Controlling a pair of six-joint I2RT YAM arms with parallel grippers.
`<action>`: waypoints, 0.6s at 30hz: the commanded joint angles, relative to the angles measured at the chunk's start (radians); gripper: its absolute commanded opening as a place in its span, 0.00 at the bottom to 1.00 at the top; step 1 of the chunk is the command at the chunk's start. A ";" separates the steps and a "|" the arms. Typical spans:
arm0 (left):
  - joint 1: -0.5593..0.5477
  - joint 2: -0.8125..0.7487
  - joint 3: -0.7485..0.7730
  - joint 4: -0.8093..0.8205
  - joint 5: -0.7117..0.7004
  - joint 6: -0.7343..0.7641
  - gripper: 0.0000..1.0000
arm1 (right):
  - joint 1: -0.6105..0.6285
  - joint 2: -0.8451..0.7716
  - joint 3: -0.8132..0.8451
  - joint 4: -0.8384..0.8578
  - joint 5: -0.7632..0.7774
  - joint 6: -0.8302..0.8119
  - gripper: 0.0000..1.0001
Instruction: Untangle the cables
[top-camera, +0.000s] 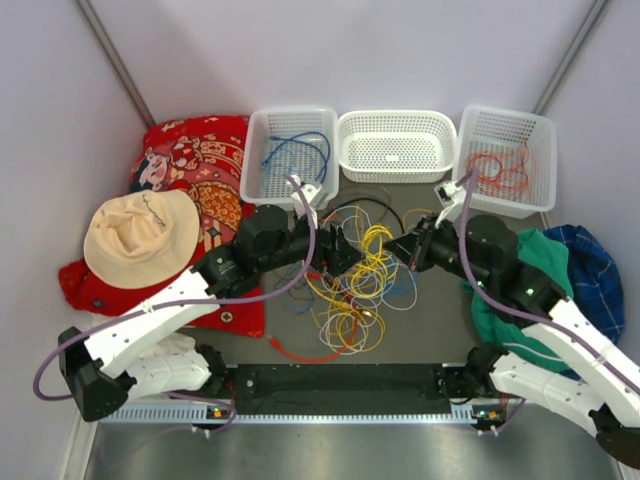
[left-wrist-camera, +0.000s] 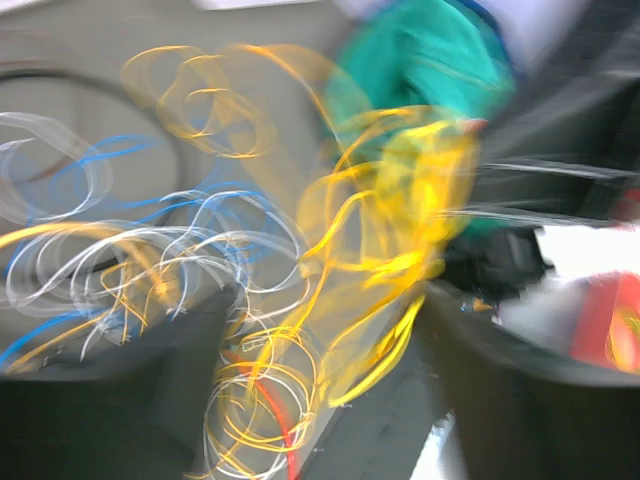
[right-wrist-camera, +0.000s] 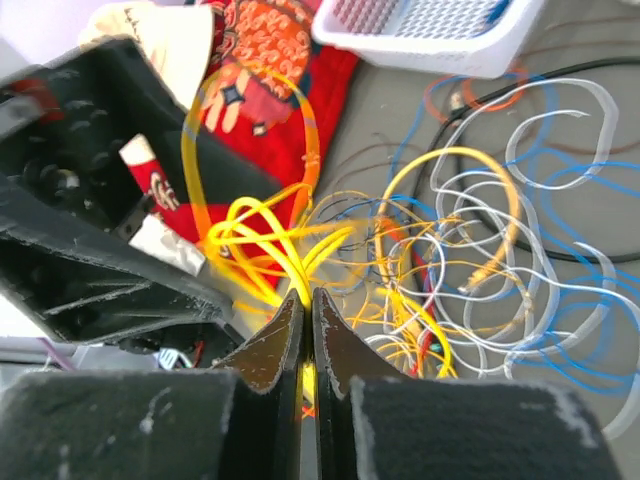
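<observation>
I saw my right gripper (right-wrist-camera: 308, 310) clenched on a yellow cable (right-wrist-camera: 265, 225) from the tangled cables (top-camera: 355, 275) heaped on the table (top-camera: 425, 335) between both arms, while my left gripper (left-wrist-camera: 332, 295) stood released over them.

Right gripper (right-wrist-camera: 308, 300) pinching 1 yellow cable (right-wrist-camera: 262, 232) at the edge of the tangle.

Its 2 dark fingers (right-wrist-camera: 268, 350) meet tip to tip, with a sliver of yellow showing between them. The strand loops up and left in front of the black left arm (right-wrist-camera: 90, 230), which fills that side. To the right the cables (right-wrist-camera: 480, 290) lie heaped on the grey table (right-wrist-camera: 385, 110): white, blue, yellow, 1 black, some red-orange. Behind them sit a red patterned cloth (right-wrist-camera: 270, 60) and a white basket (right-wrist-camera: 420, 45).
</observation>
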 joint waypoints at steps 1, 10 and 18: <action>0.000 -0.069 -0.002 -0.109 -0.428 -0.038 0.99 | 0.011 -0.037 0.211 -0.151 0.150 -0.066 0.00; 0.001 -0.155 -0.062 -0.040 -0.540 -0.051 0.99 | 0.011 0.031 0.449 -0.368 0.224 -0.126 0.00; 0.000 -0.221 -0.220 0.555 -0.306 -0.049 0.99 | 0.009 0.058 0.477 -0.370 0.145 -0.096 0.00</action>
